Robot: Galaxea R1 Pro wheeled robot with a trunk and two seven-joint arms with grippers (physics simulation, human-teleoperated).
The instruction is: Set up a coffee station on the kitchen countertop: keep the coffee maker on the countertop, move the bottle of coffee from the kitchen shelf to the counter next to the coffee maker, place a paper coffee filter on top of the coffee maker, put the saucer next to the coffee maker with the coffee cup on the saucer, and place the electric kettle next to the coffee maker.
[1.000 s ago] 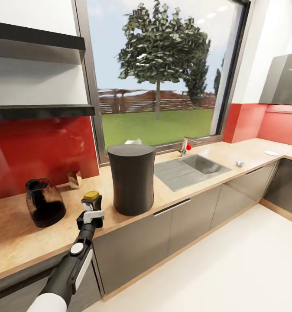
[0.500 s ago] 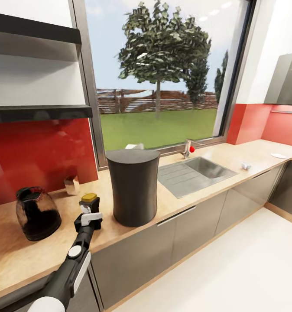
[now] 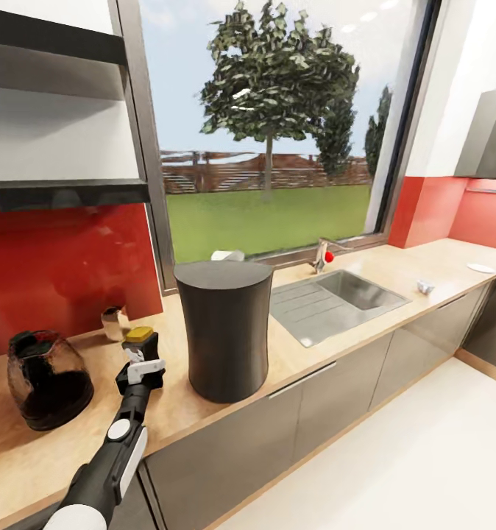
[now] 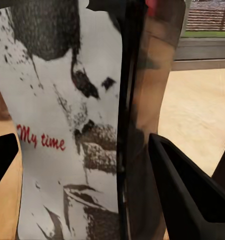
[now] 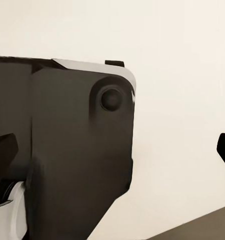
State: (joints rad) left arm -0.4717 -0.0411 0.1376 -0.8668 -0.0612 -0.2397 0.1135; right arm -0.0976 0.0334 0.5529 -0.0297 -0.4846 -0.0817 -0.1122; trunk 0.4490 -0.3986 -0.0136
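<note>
Left pincer (image 3: 139,352) clamped on bottle of coffee (image 3: 139,337), held just above tabletop (image 3: 292,361) left of coffee maker (image 3: 224,330); camera has edged forward over the last second, bottle no nearer the maker; right pincer state unclear.

Yellow-capped bottle of coffee (image 3: 140,341) with black-speckled white label, red lettering; matte black coffee maker (image 3: 224,329).

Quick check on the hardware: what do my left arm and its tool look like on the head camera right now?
The left arm is glossy black with a white panel along its side, a round white joint cap and a white shell nearest the camera. Its tool is black with a white bracket across the wrist. In the left wrist view, its fingers are plain black wedges.
</note>
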